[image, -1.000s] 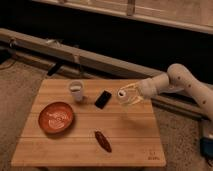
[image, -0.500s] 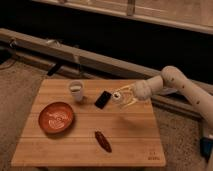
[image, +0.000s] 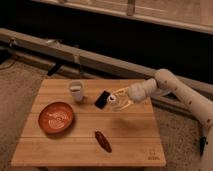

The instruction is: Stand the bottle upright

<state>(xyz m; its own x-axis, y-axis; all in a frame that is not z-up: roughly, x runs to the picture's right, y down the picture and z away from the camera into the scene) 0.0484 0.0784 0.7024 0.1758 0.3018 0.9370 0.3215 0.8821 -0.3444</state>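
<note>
The bottle [image: 114, 100] is small and translucent with a pale round cap. It hangs tilted well above the wooden table [image: 130, 135], right of the black flat object. My gripper [image: 121, 99] comes in from the right on the white arm [image: 170, 85] and is shut on the bottle. The fingers partly cover the bottle's body, and its cap points left.
A black flat object [image: 102, 99] lies close left of the bottle. A white cup [image: 76, 91] stands further left, with an orange-red bowl [image: 55, 117] in front of it. A dark red-brown elongated object [image: 103, 141] lies near the front edge. A rail and wall run behind.
The arm has carried the bottle leftward and a little lower, closer to the black flat object. Everything else on the table has stayed put.
</note>
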